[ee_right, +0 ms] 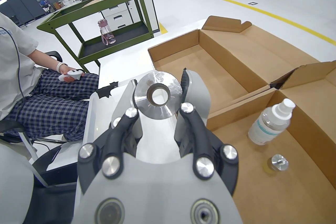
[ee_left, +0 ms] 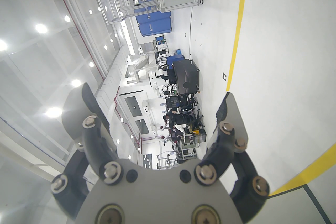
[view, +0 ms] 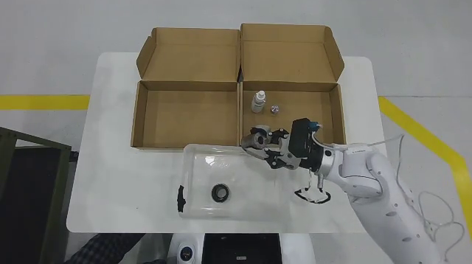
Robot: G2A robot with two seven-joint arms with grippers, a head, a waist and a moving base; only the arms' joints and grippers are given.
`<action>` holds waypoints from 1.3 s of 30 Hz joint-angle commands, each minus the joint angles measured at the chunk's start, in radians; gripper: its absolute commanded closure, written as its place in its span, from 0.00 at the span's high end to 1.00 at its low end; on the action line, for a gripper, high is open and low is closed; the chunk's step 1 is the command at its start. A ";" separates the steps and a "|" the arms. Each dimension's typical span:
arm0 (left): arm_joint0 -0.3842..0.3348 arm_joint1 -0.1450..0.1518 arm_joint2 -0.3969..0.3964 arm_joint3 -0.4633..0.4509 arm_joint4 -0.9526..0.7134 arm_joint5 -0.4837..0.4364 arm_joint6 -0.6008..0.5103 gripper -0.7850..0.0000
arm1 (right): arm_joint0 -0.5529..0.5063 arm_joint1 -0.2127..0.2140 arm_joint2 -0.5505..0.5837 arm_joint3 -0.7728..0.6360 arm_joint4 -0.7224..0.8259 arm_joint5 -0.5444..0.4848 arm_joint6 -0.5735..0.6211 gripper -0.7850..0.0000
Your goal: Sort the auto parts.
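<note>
My right gripper (ee_right: 158, 93) is shut on a shiny metal ring (ee_right: 158, 98) with a round hole. In the top view this gripper (view: 257, 143) holds the metal ring (view: 258, 136) above the clear plastic bin's far edge, close to the front wall of the right cardboard box (view: 335, 120). That box holds a small white bottle (view: 259, 102) and a small metal cylinder (view: 275, 108); both are seen as bottle (ee_right: 270, 122) and cylinder (ee_right: 278, 162) in the right wrist view. A black ring (view: 220, 192) lies in the clear bin (view: 193, 162). My left gripper (ee_left: 157, 104) stands open, holding nothing, facing the room.
The left cardboard box (view: 144, 113) stands open beside the right one. A piece of black tape (view: 179, 198) sits at the clear bin's left end. A black cable loop (view: 313, 192) hangs from the right arm. A green cart (ee_right: 78, 15) stands beyond the table.
</note>
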 commanded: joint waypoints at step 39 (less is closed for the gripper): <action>0.000 0.000 0.000 0.000 0.000 0.000 0.000 1.00 | 0.616 -0.191 -0.510 0.417 -0.097 0.377 0.210 0.00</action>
